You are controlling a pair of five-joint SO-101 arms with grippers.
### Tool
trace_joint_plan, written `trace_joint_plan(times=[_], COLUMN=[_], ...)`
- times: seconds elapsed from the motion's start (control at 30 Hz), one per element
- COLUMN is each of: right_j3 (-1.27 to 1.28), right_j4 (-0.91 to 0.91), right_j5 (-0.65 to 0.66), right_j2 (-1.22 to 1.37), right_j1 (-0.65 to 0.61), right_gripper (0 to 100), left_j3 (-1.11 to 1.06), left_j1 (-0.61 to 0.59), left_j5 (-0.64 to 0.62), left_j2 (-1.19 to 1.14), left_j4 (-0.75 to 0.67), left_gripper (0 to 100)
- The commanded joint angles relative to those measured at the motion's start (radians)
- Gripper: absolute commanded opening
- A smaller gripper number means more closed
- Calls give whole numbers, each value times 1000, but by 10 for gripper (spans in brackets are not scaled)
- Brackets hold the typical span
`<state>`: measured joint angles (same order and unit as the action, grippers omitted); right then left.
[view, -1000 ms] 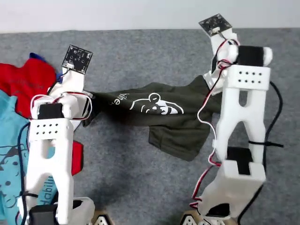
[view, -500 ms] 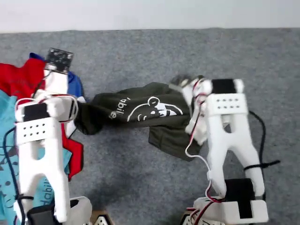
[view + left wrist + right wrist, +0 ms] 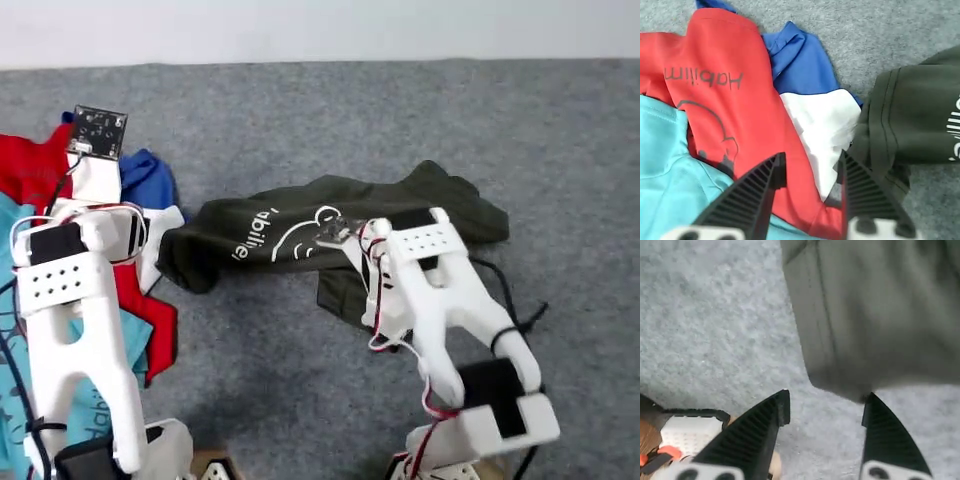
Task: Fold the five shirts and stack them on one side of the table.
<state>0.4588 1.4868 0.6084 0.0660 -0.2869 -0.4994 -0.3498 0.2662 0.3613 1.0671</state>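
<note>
the dark green shirt point(image 3: 290, 215) lies crumpled and unfolded near the middle of the grey counter point(image 3: 300, 110). on the left arm's side a red shirt point(image 3: 725, 100), a blue and white shirt point(image 3: 810, 90) and a light blue shirt point(image 3: 665, 165) lie in a loose overlapping heap. the left gripper point(image 3: 812, 162) hangs open over the red and white cloth, just beside the green shirt's end. the right gripper point(image 3: 827, 399) is open too, above the green shirt's hemmed edge and bare counter.

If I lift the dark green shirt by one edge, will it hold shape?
Probably not: the dark green shirt lies bunched and creased, so it should droop limply. Its lower flap would likely swing loose. The fuzzy grey table may drag it.
</note>
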Motion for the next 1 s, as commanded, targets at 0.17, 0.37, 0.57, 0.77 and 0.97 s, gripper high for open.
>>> trace_joint_plan(times=[0.17,0.37,0.57,0.77,0.97], right_j3=[-276,-568,-747,-755,-802], right_j4=[-16,54,51,84,228], right_j5=[-14,-8,-5,-11,-83], right_j2=[209,222,236,366,394], right_j1=[-1,45,33,-12,-15], right_gripper=[123,29,28,70,187], left_j3=[27,27,27,25,25], left_j1=[-6,-6,-6,-5,-6], left_j5=[-9,-9,-11,-23,-35], left_j2=[3,5,5,5,5], left_j4=[74,91,91,127,161], left_gripper=[177,177,177,177,177])
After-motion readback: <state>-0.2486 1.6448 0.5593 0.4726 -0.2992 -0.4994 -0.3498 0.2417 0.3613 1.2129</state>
